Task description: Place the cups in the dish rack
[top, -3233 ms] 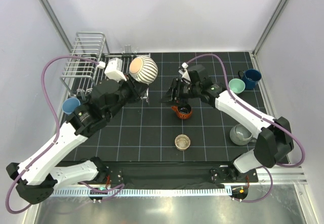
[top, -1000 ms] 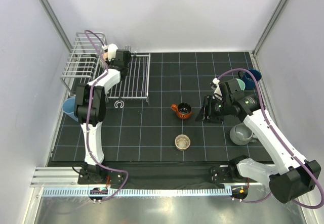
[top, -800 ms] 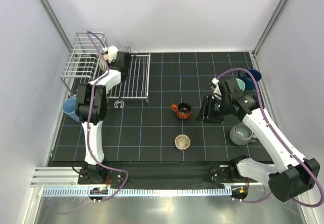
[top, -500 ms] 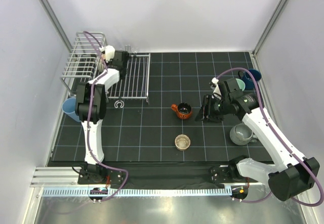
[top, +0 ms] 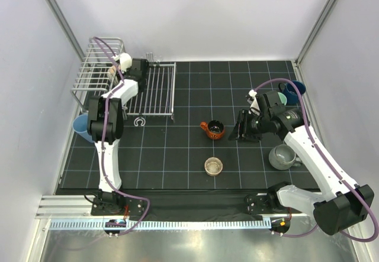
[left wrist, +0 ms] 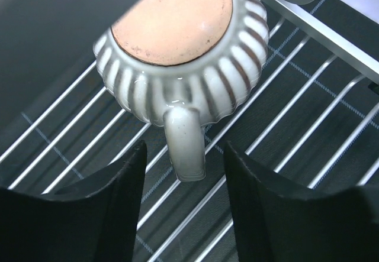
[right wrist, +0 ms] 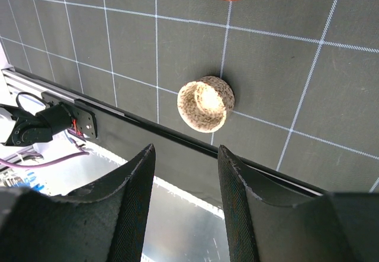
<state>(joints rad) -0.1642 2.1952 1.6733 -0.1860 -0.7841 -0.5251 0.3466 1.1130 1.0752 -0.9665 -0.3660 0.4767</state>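
Note:
The ribbed cream cup lies bottom-up on the wires of the silver dish rack, its handle pointing at my left gripper. That gripper is open, with a finger on each side of the handle and not touching it. In the top view it reaches over the rack near the basket end. My right gripper is open and empty above the mat, right of the orange-brown cup. Its wrist view shows the small tan cup ahead of the open gripper.
The tan cup stands near the front middle. The grey cup is at the right. The dark blue cup and pale green cup are at the far right. A light blue tumbler stands left of the rack.
The left arm carried the ribbed cup to the rack and let go of it. The right arm pulled back from the orange-brown cup, then held still.

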